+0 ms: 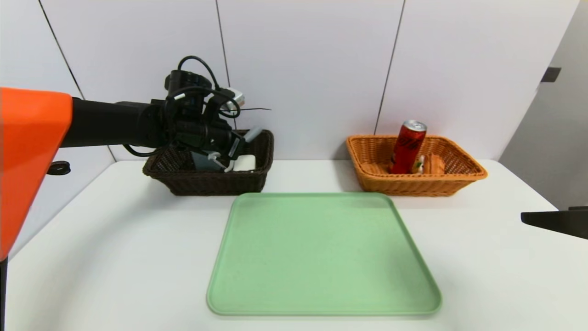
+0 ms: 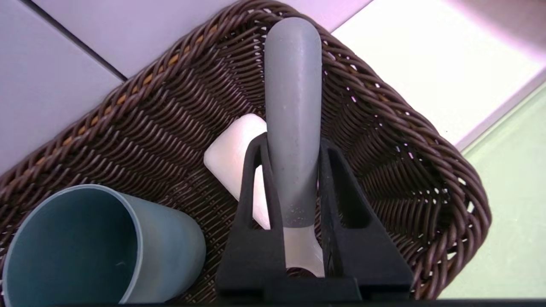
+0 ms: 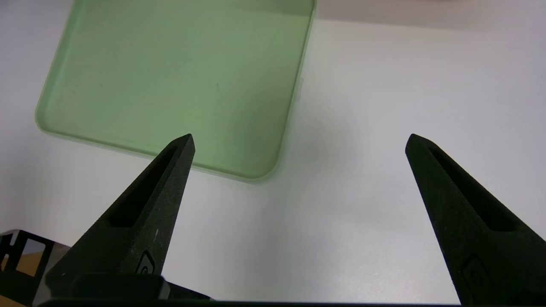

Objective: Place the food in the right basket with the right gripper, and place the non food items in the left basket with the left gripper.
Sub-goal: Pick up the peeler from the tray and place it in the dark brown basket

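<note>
From the head view you see your left gripper reaching over the dark brown wicker basket, its black fingers closed on the peeler, whose smooth grey handle pokes out beyond the fingertips toward the basket's far corner. Just under the gripper are the blue-grey plastic cup and the white rounded bar. Well off to the gripper's right, past the flat green tray, the orange-tan wicker basket holds the slim red soda can, leaning, with the cake wedge beside it.

In the left wrist view the pointed black fingers pinch the matte grey handle at its lower end, the peeler's white part just showing between them. The bar lies on the woven floor right behind the fingers; the cup stands upright beside them, mouth open toward you.

In the right wrist view your right gripper hangs spread wide and empty over the white table, the tray's rounded corner just ahead of one fingertip.
</note>
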